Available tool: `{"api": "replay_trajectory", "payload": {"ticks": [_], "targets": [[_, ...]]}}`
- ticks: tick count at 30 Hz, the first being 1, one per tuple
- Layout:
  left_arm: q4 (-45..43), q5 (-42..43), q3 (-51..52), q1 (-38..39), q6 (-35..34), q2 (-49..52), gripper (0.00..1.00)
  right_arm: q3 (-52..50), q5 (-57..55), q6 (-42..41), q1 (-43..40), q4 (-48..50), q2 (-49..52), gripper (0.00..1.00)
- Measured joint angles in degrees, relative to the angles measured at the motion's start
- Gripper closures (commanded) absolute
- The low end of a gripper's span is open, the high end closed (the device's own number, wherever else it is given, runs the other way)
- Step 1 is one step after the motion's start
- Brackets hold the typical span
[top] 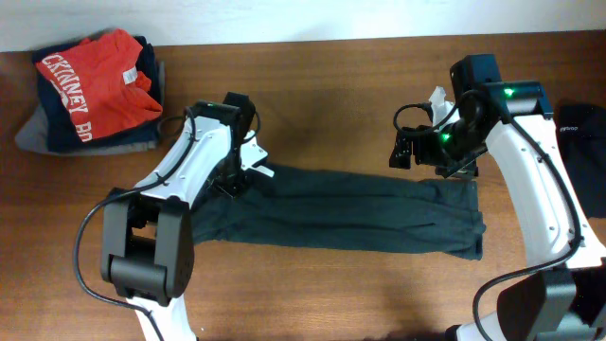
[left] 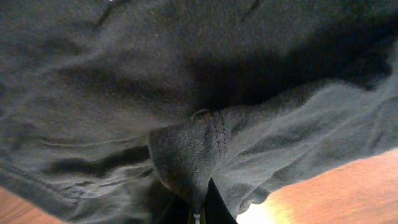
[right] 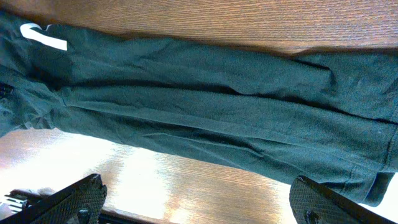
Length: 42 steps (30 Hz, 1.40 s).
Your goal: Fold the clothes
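One of the clothes, a dark grey-green garment (top: 341, 213), lies as a long strip across the table. My left gripper (top: 235, 178) is at its left end, shut on a pinched fold of the cloth (left: 196, 168); the jaws (left: 199, 214) show only at the bottom edge of the left wrist view. My right gripper (top: 431, 156) hovers by the strip's right end, open wide with nothing in it. Its two fingers (right: 78, 202) frame bare wood (right: 199, 186), and the garment (right: 217, 106) with a small white tag (right: 43, 36) lies beyond them.
A stack of clothes topped by a red shirt with white lettering (top: 95, 80) sits at the back left. A black garment (top: 582, 142) lies at the right edge. Bare wooden table (top: 331, 85) surrounds the strip.
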State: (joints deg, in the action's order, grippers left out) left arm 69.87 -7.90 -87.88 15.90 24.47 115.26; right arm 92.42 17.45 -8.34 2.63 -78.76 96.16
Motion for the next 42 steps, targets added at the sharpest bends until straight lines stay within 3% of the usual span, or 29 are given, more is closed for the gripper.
{"api": "replay_trajectory", "payload": {"ticks": [15, 21, 23, 24, 27, 31, 32, 37, 42], "targets": [[-0.76, -7.5, 0.0, 3.63, -1.31, -0.02, 0.96, 0.0, 0.0, -0.04, 0.0, 0.02, 0.0, 0.01], [-6.01, -8.2, 0.0, 4.35, -1.55, -0.02, 0.94, 0.0, 0.0, 0.0, 0.0, 0.0, 0.0, 0.01], [-7.21, -8.22, 0.0, 4.35, -1.51, -0.02, 0.85, 0.0, 0.0, -0.02, 0.0, -0.02, 0.0, 0.01], [-7.72, -8.22, 0.0, 4.35, -1.73, 0.0, 0.76, 0.0, 0.0, 0.0, 0.0, -0.04, 0.0, 0.01], [-7.85, -8.24, 0.0, 4.35, -1.9, -0.02, 0.73, 0.0, 0.0, 0.0, 0.0, -0.04, 0.0, 0.01], [-8.09, -8.22, 0.0, 4.35, -2.1, 0.0, 0.39, 0.0, 0.0, 0.0, 0.0, -0.04, 0.0, 0.01], [-8.09, -8.24, 0.0, 4.35, -2.1, -0.02, 0.35, 0.0, 0.0, 0.02, 0.0, -0.04, 0.0, 0.01], [-7.69, -9.14, -0.04, 4.35, -2.71, -0.02, 0.28, 0.0, 0.0, 0.04, 0.0, -0.04, 0.0, 0.01], [-4.57, -13.27, -1.25, 4.2, -9.31, -0.2, 0.18, 0.0, 0.0, 0.02, 0.0, -0.04, 0.0, 0.01]]}}
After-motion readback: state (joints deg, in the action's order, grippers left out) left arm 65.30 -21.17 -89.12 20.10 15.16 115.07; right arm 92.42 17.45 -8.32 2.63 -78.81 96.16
